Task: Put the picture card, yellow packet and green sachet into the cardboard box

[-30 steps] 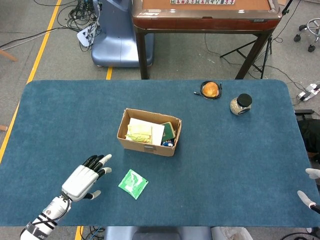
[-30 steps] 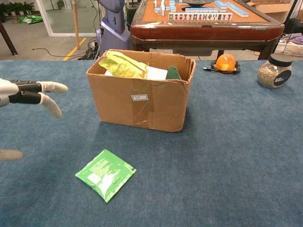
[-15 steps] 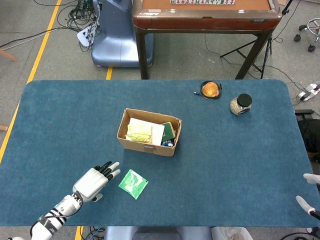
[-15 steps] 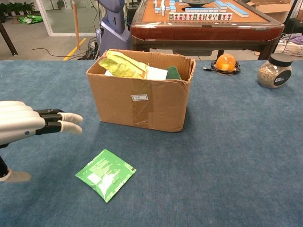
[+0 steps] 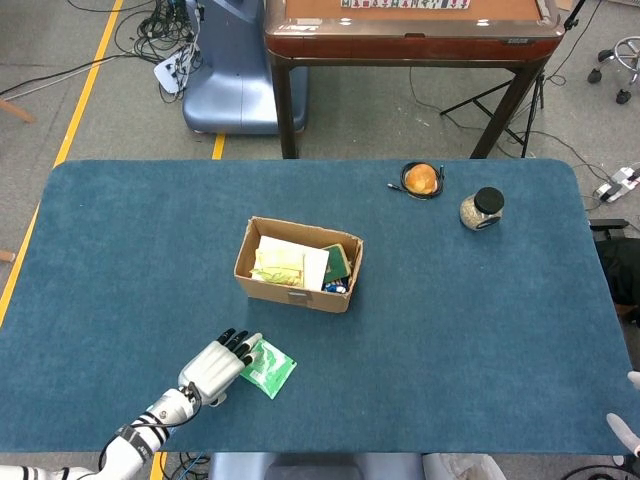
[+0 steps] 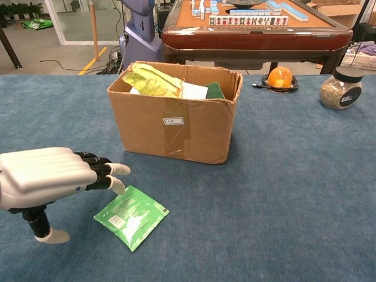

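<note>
Left hand [image 6: 50, 179] hovers low over the blue tabletop [image 5: 480, 320], fingers [image 6: 106, 170] extended and slightly apart, thumb hanging down beneath the palm; it holds nothing. Fingertips sit at the far-left edge of the green sachet [image 6: 131, 216]; whether they touch it I cannot tell from either view.

Green sachet lies flat on the cloth, in front of the cardboard box [image 6: 176, 126] and apart from it. The yellow packet [image 6: 151, 82] and a white card [image 5: 292, 262] already sit in the box, packet crumpled and standing above the rim. So the sachet looks like the last item left to load.

Right hand [image 5: 628, 425]: only fingertips show at the far right edge of the head view; they look apart, with nothing between them.

Risks from here:
- Sachet is thin and flat on the fabric. Fingers coming in from the side may push it along the cloth rather than get under it, sliding it toward the box wall or away to the right.
- A pinch taken at one corner only may let the limp sachet droop and slip on the lift.
- The box is light, open-topped and already fairly full; a sachet or wrist that clips the near wall could shove the box, or the sachet could rest on the yellow packet and slide off over the rim.
</note>
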{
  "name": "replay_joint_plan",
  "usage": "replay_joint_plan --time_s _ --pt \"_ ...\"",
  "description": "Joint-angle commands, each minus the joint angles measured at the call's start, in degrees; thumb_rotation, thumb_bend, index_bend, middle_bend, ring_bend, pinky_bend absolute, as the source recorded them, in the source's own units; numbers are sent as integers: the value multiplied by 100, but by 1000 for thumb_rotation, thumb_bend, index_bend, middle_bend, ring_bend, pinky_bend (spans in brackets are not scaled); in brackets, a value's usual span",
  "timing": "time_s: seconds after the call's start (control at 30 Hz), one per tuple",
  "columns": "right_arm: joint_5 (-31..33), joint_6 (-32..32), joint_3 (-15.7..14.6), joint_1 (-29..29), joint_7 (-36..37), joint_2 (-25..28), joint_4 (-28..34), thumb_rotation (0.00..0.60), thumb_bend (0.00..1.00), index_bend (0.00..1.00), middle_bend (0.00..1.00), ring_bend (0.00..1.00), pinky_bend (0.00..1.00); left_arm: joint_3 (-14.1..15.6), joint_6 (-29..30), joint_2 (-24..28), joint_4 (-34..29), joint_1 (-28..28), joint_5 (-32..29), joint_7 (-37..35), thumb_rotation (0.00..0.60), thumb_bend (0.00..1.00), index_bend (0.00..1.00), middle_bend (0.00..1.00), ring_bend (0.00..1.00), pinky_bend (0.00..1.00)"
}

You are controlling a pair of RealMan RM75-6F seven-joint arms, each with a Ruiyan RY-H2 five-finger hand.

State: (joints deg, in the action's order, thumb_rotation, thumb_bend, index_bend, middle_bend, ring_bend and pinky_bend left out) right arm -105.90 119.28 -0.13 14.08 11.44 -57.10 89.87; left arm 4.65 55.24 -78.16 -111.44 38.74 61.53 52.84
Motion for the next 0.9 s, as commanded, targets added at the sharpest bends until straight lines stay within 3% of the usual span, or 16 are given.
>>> replay_joint_plan --time_s 0.03,0.37,0.9 --pt "-81 159 -5 62 144 -38 -118 600 48 388 480 360 416 -48 69 -186 -63 142 -298 241 600 168 185 0 0 62" --pt "-128 649 55 207 472 -165 -450 600 49 388 480 360 416 -119 176 -494 -44 468 -870 506 600 168 210 0 0 54" --pt "-34 664 103 216 625 -160 -491 600 48 389 480 360 416 -208 196 -805 394 786 -1339 190 600 168 228 0 0 54"
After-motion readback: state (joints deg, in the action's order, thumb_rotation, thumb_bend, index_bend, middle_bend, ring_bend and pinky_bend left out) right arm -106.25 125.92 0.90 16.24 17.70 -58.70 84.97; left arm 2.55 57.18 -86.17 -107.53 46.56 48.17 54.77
